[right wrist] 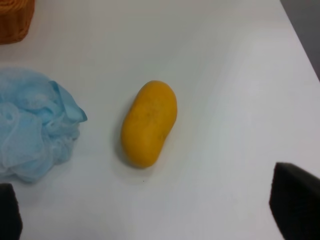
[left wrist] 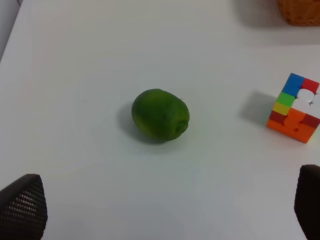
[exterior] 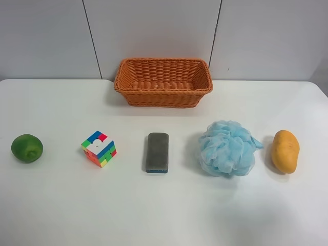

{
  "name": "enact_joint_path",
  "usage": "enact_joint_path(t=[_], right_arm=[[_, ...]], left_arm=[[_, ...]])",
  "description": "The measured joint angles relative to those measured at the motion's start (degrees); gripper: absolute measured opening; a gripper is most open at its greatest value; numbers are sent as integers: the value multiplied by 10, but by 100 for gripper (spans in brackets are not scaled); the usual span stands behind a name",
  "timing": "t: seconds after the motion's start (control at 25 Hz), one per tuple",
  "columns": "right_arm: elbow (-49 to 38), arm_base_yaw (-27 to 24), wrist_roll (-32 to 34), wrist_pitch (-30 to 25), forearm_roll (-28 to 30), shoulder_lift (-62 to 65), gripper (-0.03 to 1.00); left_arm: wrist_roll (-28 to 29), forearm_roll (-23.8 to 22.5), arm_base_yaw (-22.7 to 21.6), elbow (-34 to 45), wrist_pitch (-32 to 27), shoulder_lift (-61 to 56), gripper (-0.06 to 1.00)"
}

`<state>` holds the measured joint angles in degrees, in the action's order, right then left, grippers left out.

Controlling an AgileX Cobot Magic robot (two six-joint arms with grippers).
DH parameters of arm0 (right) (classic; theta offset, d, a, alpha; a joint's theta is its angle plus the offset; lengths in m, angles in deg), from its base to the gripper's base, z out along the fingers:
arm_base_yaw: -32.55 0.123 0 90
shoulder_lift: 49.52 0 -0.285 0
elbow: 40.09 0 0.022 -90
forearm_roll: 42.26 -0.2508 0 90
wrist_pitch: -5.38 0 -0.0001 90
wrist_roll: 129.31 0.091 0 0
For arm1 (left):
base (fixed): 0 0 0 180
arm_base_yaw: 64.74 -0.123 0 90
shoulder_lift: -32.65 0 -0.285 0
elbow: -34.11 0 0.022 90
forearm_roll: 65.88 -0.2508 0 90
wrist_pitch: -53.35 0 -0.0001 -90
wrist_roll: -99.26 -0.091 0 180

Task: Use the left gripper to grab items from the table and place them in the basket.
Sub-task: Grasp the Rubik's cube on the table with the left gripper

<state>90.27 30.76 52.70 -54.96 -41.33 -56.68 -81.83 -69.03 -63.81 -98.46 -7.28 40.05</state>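
Five items lie in a row on the white table (exterior: 164,210): a green lime (exterior: 27,148), a multicoloured puzzle cube (exterior: 99,148), a grey-and-blue sponge block (exterior: 157,152), a light blue bath pouf (exterior: 227,148) and a yellow-orange potato-shaped object (exterior: 285,151). The orange wicker basket (exterior: 163,82) stands empty behind them. No arm shows in the exterior high view. My left gripper (left wrist: 165,210) is open and empty, above the table, with the lime (left wrist: 160,115) ahead of it and the cube (left wrist: 296,108) to one side. My right gripper (right wrist: 152,215) is open and empty near the potato-shaped object (right wrist: 149,123) and the pouf (right wrist: 35,125).
A grey panelled wall runs behind the table. A corner of the basket shows in the left wrist view (left wrist: 300,12) and in the right wrist view (right wrist: 15,20). The table's edge shows in the right wrist view (right wrist: 300,42).
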Motion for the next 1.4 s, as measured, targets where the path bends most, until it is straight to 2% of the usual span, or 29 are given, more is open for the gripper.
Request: enact_joint_path(t=[0.24,0.36,0.52,0.56,0.64,0.72,0.96,1.08,1.24,1.4], right_arm=[[0,0,0,0,0,0,99],[0,0,0,0,0,0,99],[0,0,0,0,0,0,99],[0,0,0,0,0,0,99],[0,0,0,0,0,0,99],[0,0,0,0,0,0,99],[0,0,0,0,0,0,99],[0,0,0,0,0,0,99],[0,0,0,0,0,0,99],[0,0,0,0,0,0,99]], left_arm=[[0,-4,0,-1,5,5,99],[0,-2,0,-31,3,58,99],[-15,-2,0,-114,-17,195,99],[-32,1,0,-160,-27,281,99],[-43,3,5,-208,-38,360,99],[-46,0,30,-243,-40,442,99],[-39,-20,149,-325,-39,646,99],[-31,-20,194,-349,-31,730,99],[-29,-10,234,-360,4,822,99],[-28,17,254,-360,32,894,99]])
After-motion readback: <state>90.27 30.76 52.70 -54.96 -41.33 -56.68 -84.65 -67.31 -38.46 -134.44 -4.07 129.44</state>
